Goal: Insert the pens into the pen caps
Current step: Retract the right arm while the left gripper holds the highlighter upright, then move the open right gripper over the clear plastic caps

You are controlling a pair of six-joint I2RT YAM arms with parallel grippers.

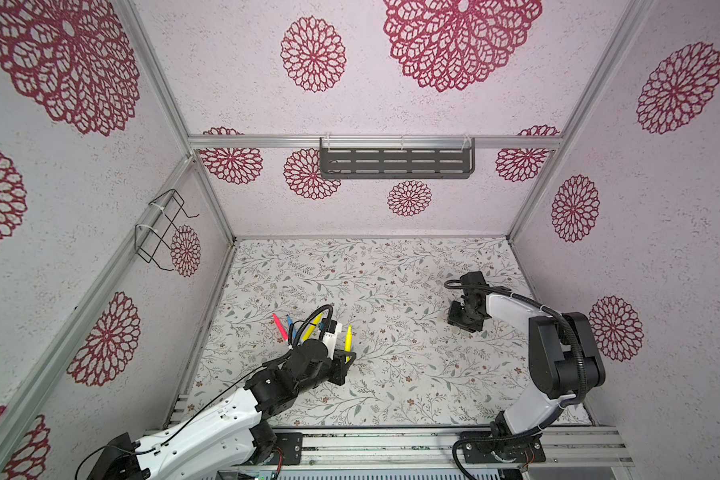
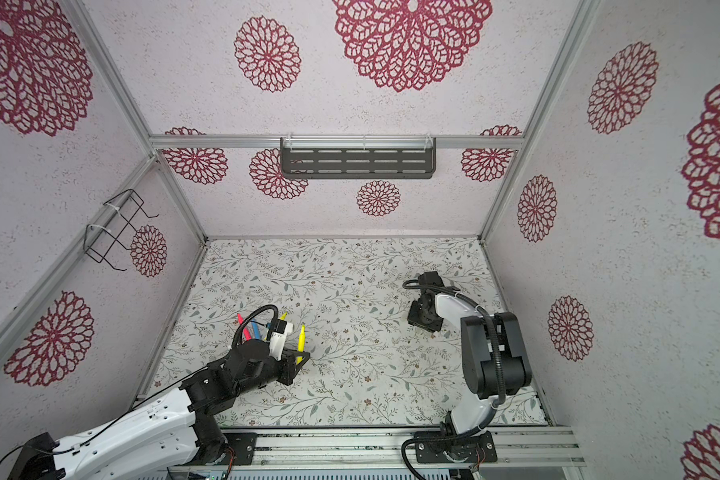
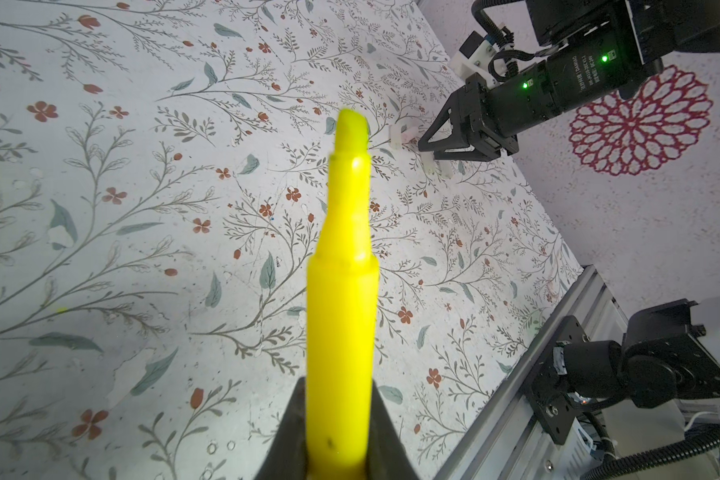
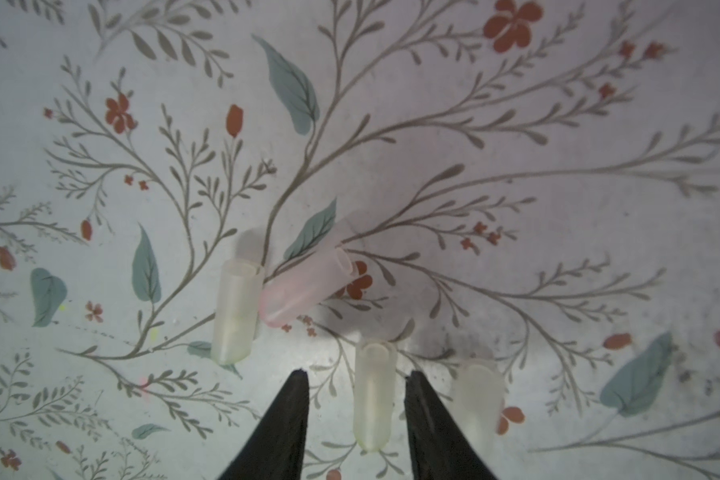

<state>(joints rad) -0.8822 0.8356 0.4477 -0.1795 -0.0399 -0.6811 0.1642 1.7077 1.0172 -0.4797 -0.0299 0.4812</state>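
Note:
My left gripper (image 3: 336,382) is shut on a yellow pen (image 3: 344,291), whose tip points away from the jaws. In both top views that pen (image 1: 348,338) (image 2: 301,338) stands tip up above the floral table. Left of it lie a pink-red pen (image 1: 280,327), a blue pen (image 1: 291,326) and a second yellow pen (image 1: 312,327), partly behind a cable. My right gripper (image 4: 356,373) (image 1: 466,324) is open, pointing down, with a clear pen cap (image 4: 374,395) lying between its fingers, untouched. Another clear cap (image 4: 235,311), a pinkish cap (image 4: 304,289) and a further clear cap (image 4: 476,399) lie nearby.
A black wire rack (image 1: 163,228) hangs on the left wall and a slotted grey shelf (image 1: 395,160) on the back wall. An aluminium rail (image 1: 391,442) with both arm bases runs along the table's front edge.

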